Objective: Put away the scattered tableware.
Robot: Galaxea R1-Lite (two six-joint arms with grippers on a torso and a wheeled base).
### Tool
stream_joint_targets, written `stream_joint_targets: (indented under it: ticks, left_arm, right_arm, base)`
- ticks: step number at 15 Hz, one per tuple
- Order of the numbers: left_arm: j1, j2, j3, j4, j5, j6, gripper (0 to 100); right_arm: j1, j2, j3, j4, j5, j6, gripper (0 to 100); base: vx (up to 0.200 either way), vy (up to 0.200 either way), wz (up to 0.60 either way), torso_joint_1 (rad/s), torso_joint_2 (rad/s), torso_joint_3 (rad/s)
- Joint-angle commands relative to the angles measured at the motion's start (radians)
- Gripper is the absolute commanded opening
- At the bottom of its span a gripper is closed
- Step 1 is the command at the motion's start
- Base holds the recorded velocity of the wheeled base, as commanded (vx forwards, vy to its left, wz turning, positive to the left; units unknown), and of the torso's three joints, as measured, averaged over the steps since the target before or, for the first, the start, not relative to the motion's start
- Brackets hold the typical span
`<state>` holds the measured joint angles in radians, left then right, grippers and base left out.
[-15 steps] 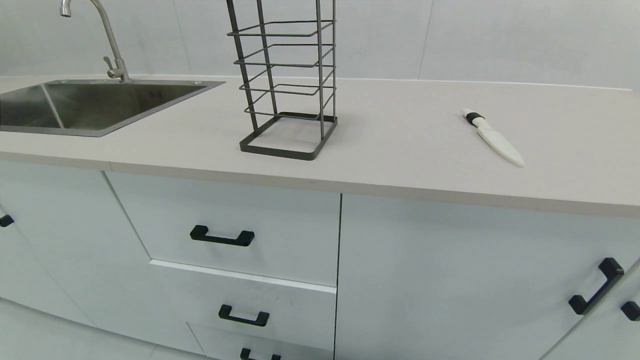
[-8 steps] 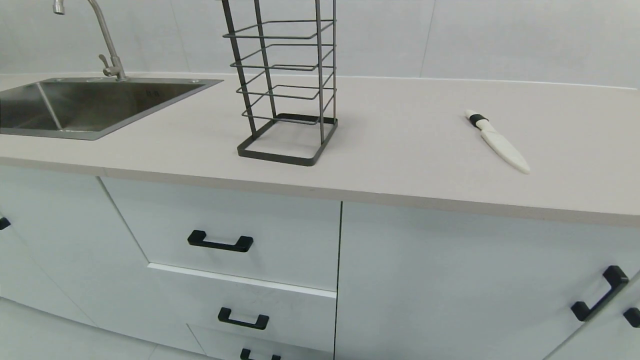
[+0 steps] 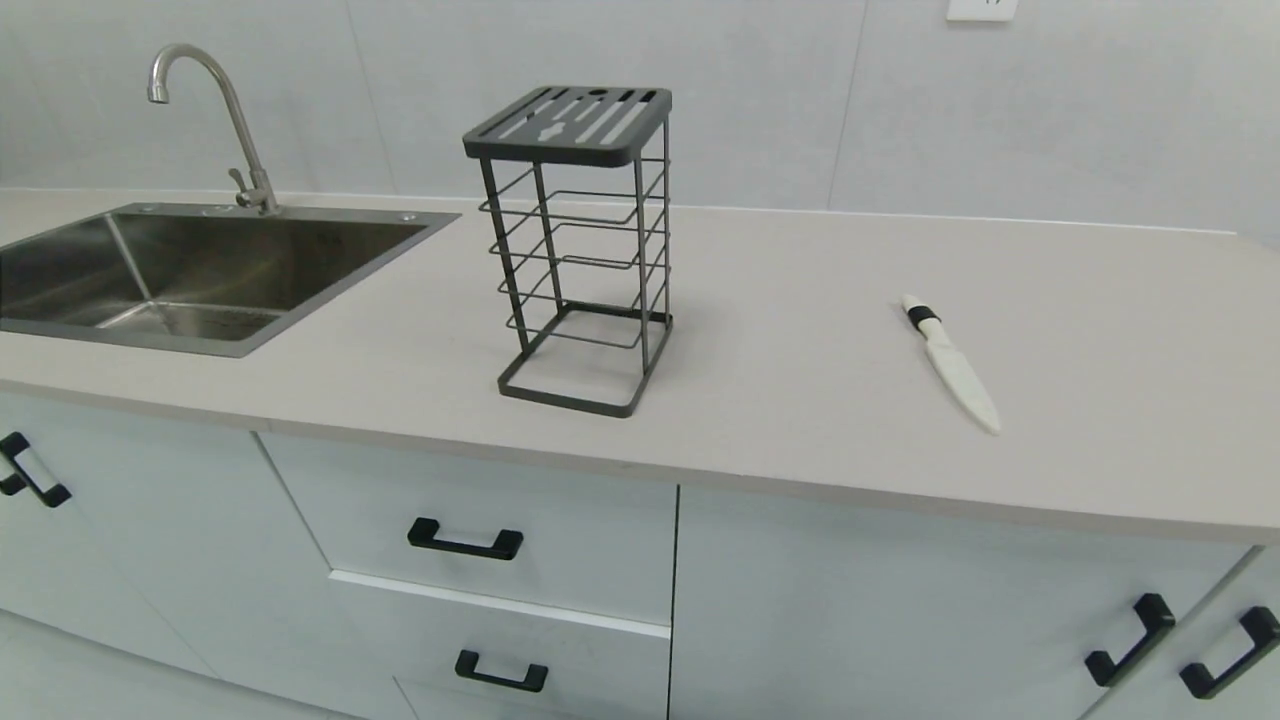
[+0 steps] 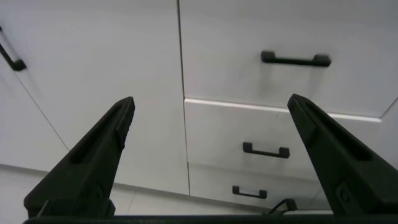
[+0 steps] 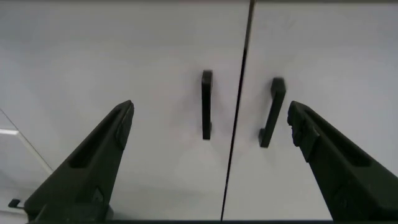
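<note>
The knife (image 3: 948, 362) lies flat on the pale matte counter (image 3: 800, 300), on the robot's right side and well apart from the rack (image 3: 575, 250), with its pointed end towards the counter's front edge. It is cream-white, slim and tapered, with a black band near the far end; whether the pale length is a bare blade or a sheath is hard to tell. The rack stands upright near the middle of the counter: thin black metal rods, horizontal wire rungs, an open rectangular base and a flat slotted top plate. To its left a brushed steel sink (image 3: 60, 325) is sunk into the counter, cut off at the picture's edge, with a curved steel faucet (image 3: 215, 110) behind it. A white wall outlet (image 3: 982, 8) is cropped at the top. The left wrist view faces smooth white drawer fronts (image 4: 205, 140) with black bar handles (image 4: 295, 60), and the left gripper (image 4: 211, 101) has its dark wedge-shaped fingers spread wide, holding nothing. The right wrist view faces two cabinet doors (image 5: 124, 62) with upright black handles (image 5: 207, 104) either side of the seam; the right gripper (image 5: 209, 106) is likewise spread wide and holds nothing.
</note>
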<state>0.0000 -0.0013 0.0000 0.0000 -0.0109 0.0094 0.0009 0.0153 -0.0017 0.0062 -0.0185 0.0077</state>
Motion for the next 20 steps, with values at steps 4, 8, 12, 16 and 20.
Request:
stream_joint_targets:
  ticks: [4, 8, 12, 16, 20]
  left_arm:
    - [0.000, 0.001, 0.000, 0.000, 0.000, 0.000, 100]
    - [0.000, 0.001, 0.000, -0.002, 0.002, -0.006, 100]
    - [0.000, 0.001, 0.000, -0.002, 0.002, -0.008, 100]
    - [0.000, 0.001, 0.000, -0.002, 0.003, -0.012, 100]
    - [0.000, 0.001, 0.000, -0.002, 0.006, -0.020, 100]
  right_arm:
    - [0.001, 0.000, 0.000, 0.000, 0.000, 0.000, 100]
    - [0.001, 0.000, 0.000, 0.000, 0.000, 0.000, 100]
    - [0.001, 0.000, 0.000, 0.000, 0.000, 0.000, 100]
    - [0.001, 0.000, 0.000, 0.000, 0.000, 0.002, 100]
    - [0.001, 0.000, 0.000, 0.000, 0.002, 0.000, 100]
  base:
    - [0.000, 0.000, 0.00, 0.172, -0.48, -0.212]
    - [0.000, 0.000, 0.00, 0.287, -0.49, -0.226]
    - [0.000, 0.000, 0.00, 0.314, -0.50, -0.245]
    - [0.000, 0.000, 0.00, 0.280, -0.53, -0.259]
    - [0.000, 0.000, 0.00, 0.288, -0.55, -0.272]
